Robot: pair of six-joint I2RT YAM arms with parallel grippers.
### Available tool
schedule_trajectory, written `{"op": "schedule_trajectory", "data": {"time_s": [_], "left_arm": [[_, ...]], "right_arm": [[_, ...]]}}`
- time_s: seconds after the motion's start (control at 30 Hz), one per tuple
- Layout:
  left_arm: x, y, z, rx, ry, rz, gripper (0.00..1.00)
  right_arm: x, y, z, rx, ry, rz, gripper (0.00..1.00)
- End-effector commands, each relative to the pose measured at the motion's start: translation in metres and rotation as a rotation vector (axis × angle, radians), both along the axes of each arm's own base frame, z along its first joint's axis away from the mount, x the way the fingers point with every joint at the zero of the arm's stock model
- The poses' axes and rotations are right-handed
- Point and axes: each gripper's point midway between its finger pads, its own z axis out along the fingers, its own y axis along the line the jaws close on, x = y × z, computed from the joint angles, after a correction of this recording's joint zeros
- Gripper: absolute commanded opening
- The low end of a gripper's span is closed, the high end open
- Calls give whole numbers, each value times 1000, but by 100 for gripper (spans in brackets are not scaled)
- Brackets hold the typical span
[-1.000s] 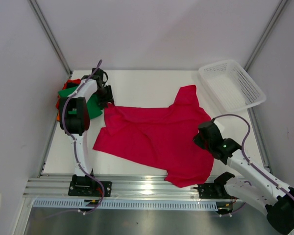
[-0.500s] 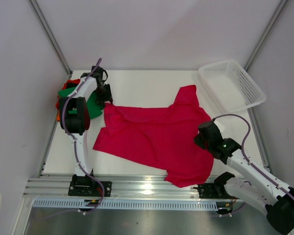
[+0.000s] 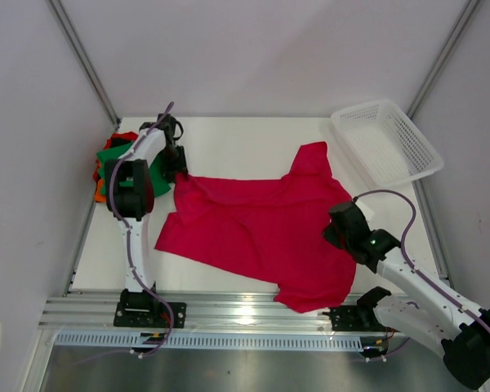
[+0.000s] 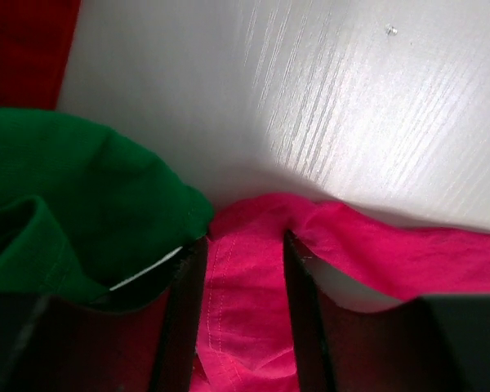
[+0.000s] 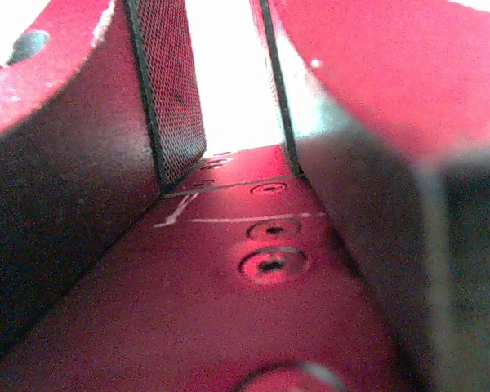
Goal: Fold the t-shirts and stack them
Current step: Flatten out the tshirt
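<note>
A crimson t-shirt (image 3: 261, 224) lies spread open across the middle of the table. My left gripper (image 3: 180, 169) is at its far-left corner. In the left wrist view, the left gripper (image 4: 243, 245) is open and straddles a stitched fold of the crimson cloth (image 4: 245, 310). A folded green t-shirt (image 4: 82, 188) is just left of it. Green (image 3: 113, 153), orange (image 3: 100, 194) and red (image 3: 124, 136) t-shirts are piled at the far left. My right gripper (image 3: 332, 234) hovers over the crimson t-shirt's right edge. Its fingers (image 5: 167, 90) are apart, with bright table showing between them.
A white mesh basket (image 3: 415, 131) stands at the back right corner. White walls and slanted frame posts close in both sides. The metal rail carrying the arm bases (image 3: 245, 314) runs along the near edge. Bare white tabletop (image 3: 245, 139) lies behind the shirt.
The left arm has shifted slightly at the shirt's far-left corner. The crimson shirt and the right arm have not visibly moved.
</note>
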Motion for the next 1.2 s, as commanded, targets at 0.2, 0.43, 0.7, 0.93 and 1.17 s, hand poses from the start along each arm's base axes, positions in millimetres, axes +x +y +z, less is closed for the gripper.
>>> {"op": "schedule_trajectory", "data": {"time_s": [0.2, 0.43, 0.7, 0.93, 1.17], "left_arm": [[14, -8, 4, -18, -38, -38, 1], [19, -3, 20, 10, -73, -35, 1], [44, 20, 87, 127, -263, 38, 0], [58, 32, 138, 177, -436, 114, 1], [73, 32, 165, 171, -541, 123, 1]], "right_arm": [[9, 3, 18, 19, -43, -9, 28], [10, 3, 17, 23, -45, -16, 28], [6, 1, 11, 20, -35, -17, 28], [4, -1, 9, 17, -35, -17, 28], [5, -1, 11, 10, -39, -11, 28]]}}
